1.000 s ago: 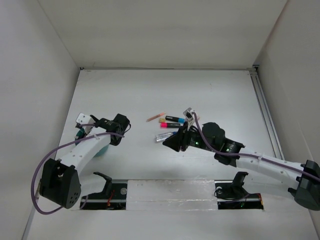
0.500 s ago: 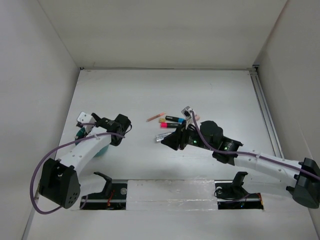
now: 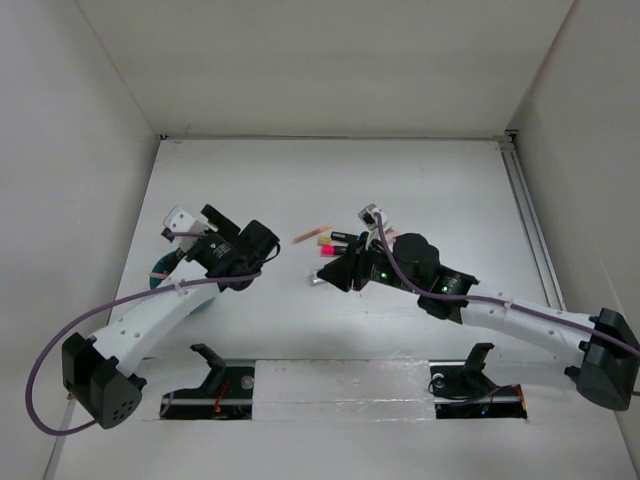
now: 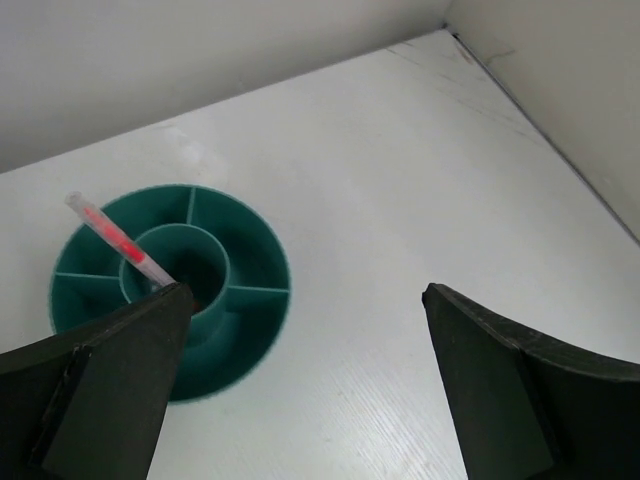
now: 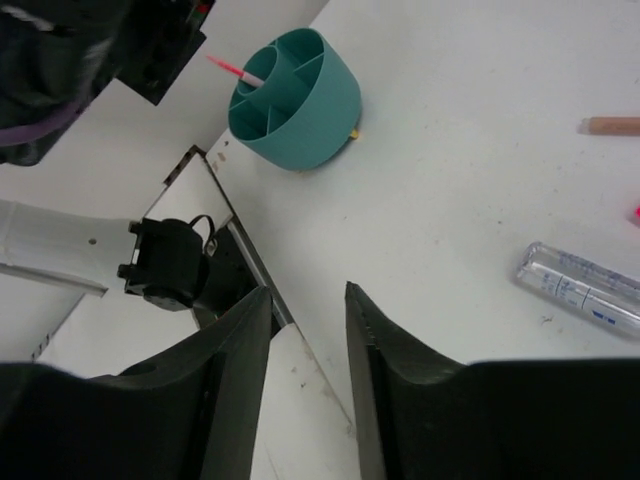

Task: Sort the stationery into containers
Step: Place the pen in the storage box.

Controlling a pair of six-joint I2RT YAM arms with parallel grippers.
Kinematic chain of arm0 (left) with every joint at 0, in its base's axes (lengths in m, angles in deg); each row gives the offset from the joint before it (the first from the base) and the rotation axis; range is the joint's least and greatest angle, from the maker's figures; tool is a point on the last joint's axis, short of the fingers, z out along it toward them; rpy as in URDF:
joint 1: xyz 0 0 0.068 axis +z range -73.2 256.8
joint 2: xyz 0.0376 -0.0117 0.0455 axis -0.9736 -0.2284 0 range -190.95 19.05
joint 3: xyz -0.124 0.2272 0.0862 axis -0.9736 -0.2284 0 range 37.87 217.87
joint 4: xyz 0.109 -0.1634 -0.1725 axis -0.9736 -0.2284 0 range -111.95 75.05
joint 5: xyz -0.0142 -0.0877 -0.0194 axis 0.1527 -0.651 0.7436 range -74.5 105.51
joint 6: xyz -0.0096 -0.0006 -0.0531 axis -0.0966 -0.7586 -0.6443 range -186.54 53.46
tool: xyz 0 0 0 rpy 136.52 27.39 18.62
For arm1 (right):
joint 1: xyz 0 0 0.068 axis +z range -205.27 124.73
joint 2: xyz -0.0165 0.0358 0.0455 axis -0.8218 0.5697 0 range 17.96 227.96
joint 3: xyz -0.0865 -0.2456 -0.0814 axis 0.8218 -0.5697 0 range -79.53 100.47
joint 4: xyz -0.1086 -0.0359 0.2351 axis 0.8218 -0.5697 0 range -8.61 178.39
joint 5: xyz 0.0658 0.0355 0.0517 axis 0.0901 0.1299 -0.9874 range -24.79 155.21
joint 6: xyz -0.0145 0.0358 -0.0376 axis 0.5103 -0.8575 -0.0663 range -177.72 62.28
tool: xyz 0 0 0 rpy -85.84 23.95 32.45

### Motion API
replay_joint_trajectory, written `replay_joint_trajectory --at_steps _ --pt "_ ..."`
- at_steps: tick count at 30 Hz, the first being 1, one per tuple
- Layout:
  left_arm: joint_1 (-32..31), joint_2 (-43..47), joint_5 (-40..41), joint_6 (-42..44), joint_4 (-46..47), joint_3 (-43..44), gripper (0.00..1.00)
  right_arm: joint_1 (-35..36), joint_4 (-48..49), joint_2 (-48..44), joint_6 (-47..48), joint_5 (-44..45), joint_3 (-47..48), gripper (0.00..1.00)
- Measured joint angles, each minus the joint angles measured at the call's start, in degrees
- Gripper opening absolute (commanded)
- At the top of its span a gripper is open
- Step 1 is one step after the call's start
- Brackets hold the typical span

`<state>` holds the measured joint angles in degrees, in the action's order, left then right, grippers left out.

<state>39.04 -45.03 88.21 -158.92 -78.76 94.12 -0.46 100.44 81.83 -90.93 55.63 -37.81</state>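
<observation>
**Left pincer** (image 4: 305,295): jaws spread wide, holding nothing. The teal cup (image 4: 250,325) sits on the tabletop (image 4: 400,150) below it, partly under one finger, at the scene's near left. A pink-cored pen (image 4: 110,228) leans in the cup's centre well.

**Right pincer** (image 5: 307,295): jaws narrowly parted, apparently empty. A clear pen (image 5: 585,290) lies just beside it and an orange pencil (image 5: 612,126) lies beyond

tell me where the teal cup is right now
Left wrist view: the teal cup sits on the left side of the table, just beneath the open left gripper, a thin pen leaning in it.
</observation>
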Motion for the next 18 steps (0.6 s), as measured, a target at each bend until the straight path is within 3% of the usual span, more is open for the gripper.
replay_joint_trajectory --at_steps 5,8,9,11,18 --pt "-4.81 3.17 -3.76 11.32 7.34 3.93 1.0 -3.69 -2.58 3.32 -0.52 2.1 3.93 0.5" --pt "-5.66 7.69 -11.19 22.08 16.13 3.85 1.0 -6.58 -4.87 7.08 -1.36 4.17 6.84 0.57" --pt "-5.66 9.97 -14.38 26.08 19.26 3.58 1.0 -7.26 -5.81 8.0 -1.75 5.35 7.34 0.67" --pt "-5.66 15.5 -21.27 33.83 24.28 2.95 1.0 -7.72 -8.07 9.03 -3.04 9.03 7.72 0.99" --pt "-5.68 29.64 -32.22 50.88 26.01 5.88 1.0 -10.97 -14.88 11.02 -6.95 18.75 10.03 0.99"
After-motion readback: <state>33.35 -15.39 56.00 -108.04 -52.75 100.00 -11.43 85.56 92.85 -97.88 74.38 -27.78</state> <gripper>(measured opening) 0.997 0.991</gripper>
